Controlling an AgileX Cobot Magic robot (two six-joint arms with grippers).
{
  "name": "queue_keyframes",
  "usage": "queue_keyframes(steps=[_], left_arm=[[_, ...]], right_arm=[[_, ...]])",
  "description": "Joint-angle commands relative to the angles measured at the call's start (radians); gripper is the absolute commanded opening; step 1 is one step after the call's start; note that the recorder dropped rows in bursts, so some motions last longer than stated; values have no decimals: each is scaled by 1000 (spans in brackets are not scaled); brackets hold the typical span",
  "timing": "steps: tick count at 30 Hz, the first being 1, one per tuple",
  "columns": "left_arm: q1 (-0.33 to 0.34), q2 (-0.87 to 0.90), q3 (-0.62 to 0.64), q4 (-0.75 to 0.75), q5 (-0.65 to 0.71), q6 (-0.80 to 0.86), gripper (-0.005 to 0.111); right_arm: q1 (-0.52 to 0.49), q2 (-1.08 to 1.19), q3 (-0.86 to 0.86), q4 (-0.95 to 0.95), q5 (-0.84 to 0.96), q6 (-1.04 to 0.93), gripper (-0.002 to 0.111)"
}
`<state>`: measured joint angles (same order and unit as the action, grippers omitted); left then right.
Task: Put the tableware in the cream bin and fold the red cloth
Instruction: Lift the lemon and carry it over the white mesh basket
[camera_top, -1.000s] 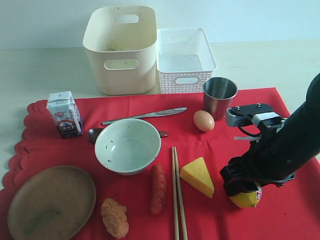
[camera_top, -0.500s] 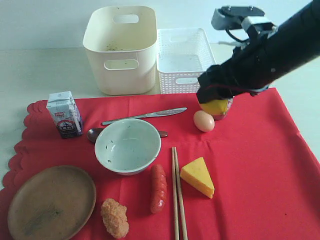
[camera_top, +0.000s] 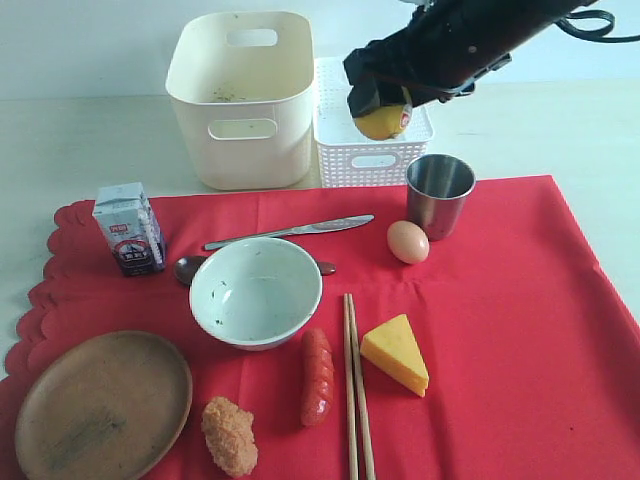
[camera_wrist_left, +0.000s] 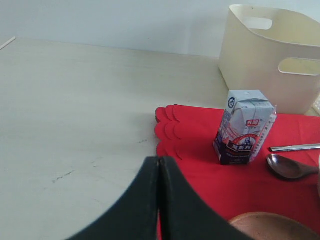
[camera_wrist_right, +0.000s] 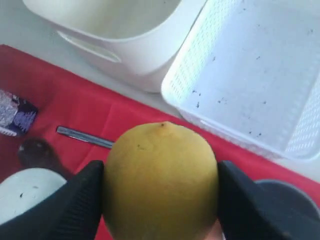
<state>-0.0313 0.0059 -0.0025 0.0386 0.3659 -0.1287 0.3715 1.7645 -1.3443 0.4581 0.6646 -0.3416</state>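
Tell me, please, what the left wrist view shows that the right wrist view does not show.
Only the left wrist view: the shut left gripper, the rim of the wooden plate, and the scalloped edge of the red cloth. Only the right wrist view: the right gripper holding a yellow fruit, the white lattice basket, the steel cup and the bowl. Both show the cream bin, the red cloth, the knife, the spoon and the milk carton, which the right wrist view cuts off.
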Motion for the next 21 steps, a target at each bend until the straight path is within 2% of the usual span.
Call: queue_keyframes(steps=[1,6,21], left_arm=[[2,-6,2,4,-11,1,0],[2,-6,2,4,-11,1,0],[2,-6,2,4,-11,1,0]], right_arm=[[1,79,-104,-85,-23,53,0],[-7,168,-214,-208,-38,125,0],[-75,394,-479,-206,-38,153,0]])
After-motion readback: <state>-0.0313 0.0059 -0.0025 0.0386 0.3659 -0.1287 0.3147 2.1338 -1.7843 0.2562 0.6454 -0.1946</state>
